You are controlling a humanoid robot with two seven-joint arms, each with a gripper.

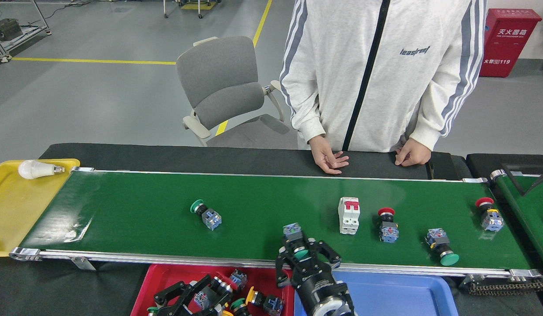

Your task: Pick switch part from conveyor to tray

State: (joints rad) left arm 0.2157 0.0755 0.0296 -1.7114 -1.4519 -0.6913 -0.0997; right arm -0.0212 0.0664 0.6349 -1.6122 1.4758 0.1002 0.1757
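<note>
Green-capped switch (294,239) | right gripper (307,258) fingers closed on it (over belt edge)

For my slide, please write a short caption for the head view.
Right gripper grasps a green pushbutton switch at the conveyor edge; left gripper is over the red tray.

A grey office chair (225,90) stands on grey floor (91,105) crossed by yellow lines (94,61); a red cabinet (509,41) stands far right.

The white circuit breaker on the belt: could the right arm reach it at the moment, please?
Probably not yet: the right gripper is shut on a green-capped switch. The circuit breaker itself stands close by on the conveyor, a red-capped switch beside it.
</note>
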